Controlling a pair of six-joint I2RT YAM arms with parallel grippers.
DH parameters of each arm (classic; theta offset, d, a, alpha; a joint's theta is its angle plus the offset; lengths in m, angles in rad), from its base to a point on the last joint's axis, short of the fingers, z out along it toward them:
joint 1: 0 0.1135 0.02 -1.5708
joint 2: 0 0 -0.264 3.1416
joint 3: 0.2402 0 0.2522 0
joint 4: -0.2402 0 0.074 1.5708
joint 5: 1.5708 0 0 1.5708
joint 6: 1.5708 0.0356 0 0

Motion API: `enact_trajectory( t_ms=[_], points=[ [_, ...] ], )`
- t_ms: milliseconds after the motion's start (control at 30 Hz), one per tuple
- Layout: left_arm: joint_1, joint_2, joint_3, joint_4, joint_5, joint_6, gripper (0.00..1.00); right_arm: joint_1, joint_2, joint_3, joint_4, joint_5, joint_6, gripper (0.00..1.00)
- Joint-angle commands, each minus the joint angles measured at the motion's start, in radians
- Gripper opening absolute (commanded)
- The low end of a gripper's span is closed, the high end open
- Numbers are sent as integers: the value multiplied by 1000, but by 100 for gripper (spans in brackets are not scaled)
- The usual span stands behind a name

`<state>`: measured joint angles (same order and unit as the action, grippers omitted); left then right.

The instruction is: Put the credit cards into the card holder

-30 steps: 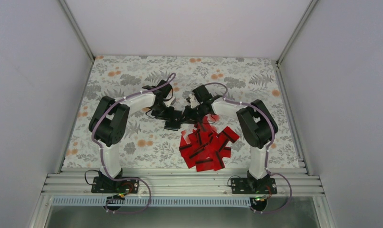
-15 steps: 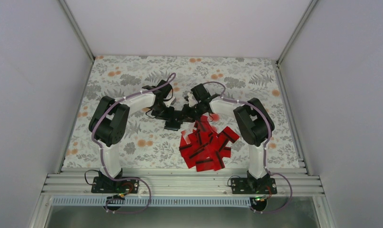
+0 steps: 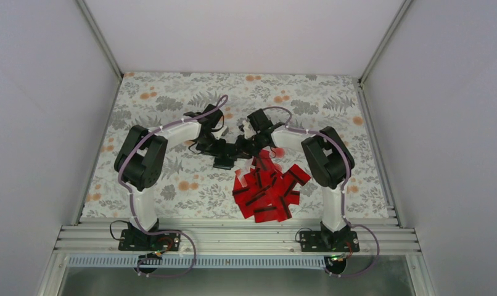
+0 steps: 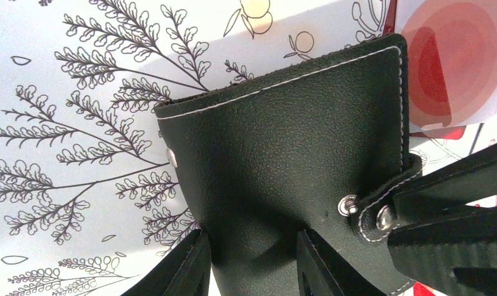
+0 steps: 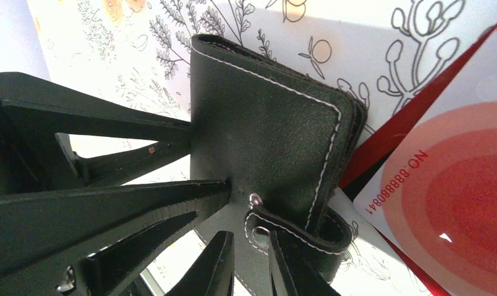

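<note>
Out in the middle of the floral cloth (image 3: pixel 332 105), both arms meet at the black card holder (image 4: pixel 283 142). Looks like the left gripper (image 4: pixel 252 262) is pressing down on its body, jaws partly apart. The right gripper (image 5: pixel 251 250) is pinched nearly shut on its snap strap (image 5: pixel 295 231). The credit cards (image 3: pixel 267 191) sit in a red heap on the near side, one lying right beside the holder.

Seeing left gripper (image 3: pixel 226 148) and right gripper (image 3: pixel 248 147) nose to nose at the black card holder (image 3: pixel 224 163) over the floral cloth (image 3: pixel 172 102), messy heap of red credit cards (image 3: pixel 267 191) just beside.
</note>
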<state>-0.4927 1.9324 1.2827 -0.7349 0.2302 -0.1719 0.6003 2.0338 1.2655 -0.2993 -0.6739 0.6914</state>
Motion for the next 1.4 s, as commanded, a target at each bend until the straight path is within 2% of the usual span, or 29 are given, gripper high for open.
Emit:
enact_trajectory(
  t_ms=[0,233,667,767,1000,1367],
  points=[
    [-18,38,-58,-28,-11,23,35,10,34,5,92,3,0,16],
    [-20,59,-83,-26,-14,20,35,10,15,-71,184,-7,6,16],
    [-21,80,-97,-23,6,31,35,12,53,-107,290,-4,16,15],
    [-21,73,-102,-8,11,24,35,12,24,-79,241,22,3,15],
    [-21,65,-115,26,38,5,35,13,-92,29,11,144,-58,15],
    [-21,56,-129,19,9,23,35,47,-187,-141,-32,213,-26,16]
  ],
)
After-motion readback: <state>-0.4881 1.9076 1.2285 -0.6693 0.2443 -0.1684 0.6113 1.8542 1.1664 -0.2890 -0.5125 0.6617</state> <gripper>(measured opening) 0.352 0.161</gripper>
